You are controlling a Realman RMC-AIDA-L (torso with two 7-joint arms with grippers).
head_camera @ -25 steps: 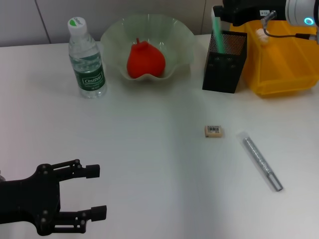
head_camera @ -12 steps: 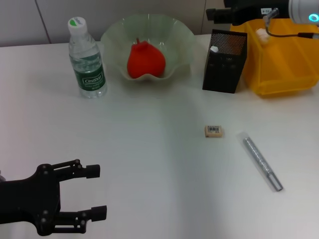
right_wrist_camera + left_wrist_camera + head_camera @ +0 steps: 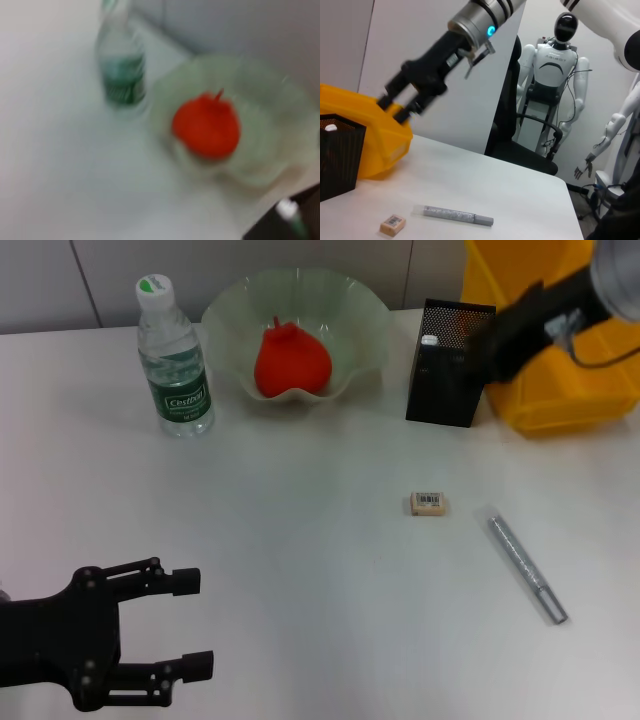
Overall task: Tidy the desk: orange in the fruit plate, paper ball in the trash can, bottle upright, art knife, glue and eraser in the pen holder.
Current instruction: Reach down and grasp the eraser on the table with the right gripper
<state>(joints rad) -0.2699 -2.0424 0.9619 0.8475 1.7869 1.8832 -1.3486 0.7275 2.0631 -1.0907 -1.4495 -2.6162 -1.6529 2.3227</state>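
Note:
The orange [image 3: 292, 360] lies in the fruit plate [image 3: 230, 310] at the back of the desk [image 3: 300, 540]. The bottle [image 3: 172, 360] stands upright to its left. The pen holder [image 3: 450, 362] stands by the yellow trash can [image 3: 565, 370], and a white-capped glue stick [image 3: 429, 340] shows inside it. The eraser [image 3: 428, 503] and the silver art knife [image 3: 527, 568] lie on the desk. My right gripper [image 3: 482, 340] hangs open and empty between holder and trash can; it also shows in the left wrist view [image 3: 394, 109]. My left gripper [image 3: 190, 625] is open at front left. The paper ball is out of view.
The left wrist view shows the eraser [image 3: 393, 225] and art knife [image 3: 457, 215] near the desk's right edge, with white humanoid robots [image 3: 552, 65] and a chair beyond. The right wrist view shows the orange [image 3: 206, 125] and bottle [image 3: 120, 70].
The green glue stick went from my right gripper into the pen holder. The right arm then swung from above the holder forward, in front of the trash can. The left arm stayed still.

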